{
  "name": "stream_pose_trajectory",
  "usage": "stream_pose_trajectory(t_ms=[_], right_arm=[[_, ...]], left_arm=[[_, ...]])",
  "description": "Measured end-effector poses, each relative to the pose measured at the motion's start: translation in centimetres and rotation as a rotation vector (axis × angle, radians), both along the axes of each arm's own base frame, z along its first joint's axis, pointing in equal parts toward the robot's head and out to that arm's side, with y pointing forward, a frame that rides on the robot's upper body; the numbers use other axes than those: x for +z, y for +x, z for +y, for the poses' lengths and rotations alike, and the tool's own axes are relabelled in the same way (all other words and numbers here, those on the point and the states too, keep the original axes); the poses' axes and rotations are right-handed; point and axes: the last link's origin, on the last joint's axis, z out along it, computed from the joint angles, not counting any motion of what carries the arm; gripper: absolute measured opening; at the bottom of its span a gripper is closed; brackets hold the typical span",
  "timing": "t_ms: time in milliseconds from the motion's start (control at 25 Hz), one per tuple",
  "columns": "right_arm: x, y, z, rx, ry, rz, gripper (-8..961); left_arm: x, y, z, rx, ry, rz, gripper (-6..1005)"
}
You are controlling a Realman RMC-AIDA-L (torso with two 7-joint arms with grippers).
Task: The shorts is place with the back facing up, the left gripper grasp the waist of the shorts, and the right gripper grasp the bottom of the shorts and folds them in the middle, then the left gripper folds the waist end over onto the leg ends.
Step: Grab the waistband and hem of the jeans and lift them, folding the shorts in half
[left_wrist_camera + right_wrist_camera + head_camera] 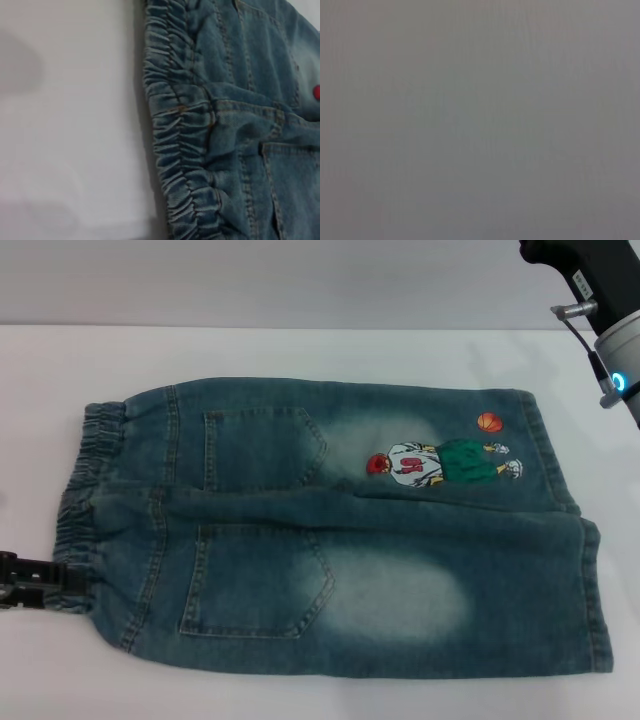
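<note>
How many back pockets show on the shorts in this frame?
2 on the shorts: one far pocket beside the cartoon embroidery, one near pocket below it. None looks hidden.

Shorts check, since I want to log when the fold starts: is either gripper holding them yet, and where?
Cannot tell. The left gripper sits at the waist edge of the shorts, its grip unclear. The right gripper is off them.

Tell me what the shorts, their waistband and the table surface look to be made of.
The shorts: blue denim with a faded wash, shown by pale worn patches and contrast stitching around the pockets. The waist of the shorts: the same denim, gathered into tight ruched folds, likely over elastic. The table: a smooth, matte white surface; its actual material cannot be told.
</note>
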Motion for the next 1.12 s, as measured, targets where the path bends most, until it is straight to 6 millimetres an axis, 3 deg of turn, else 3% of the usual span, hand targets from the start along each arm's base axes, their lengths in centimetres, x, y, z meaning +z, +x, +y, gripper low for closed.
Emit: stream_pose_trajectory(t_ms=[1120], right_arm=[[0.0, 0.2, -0.1, -0.005, 0.0, 0.0, 621]], left_arm=[[0.0, 1.2, 1.0, -0.037, 0.001, -0.023, 846]])
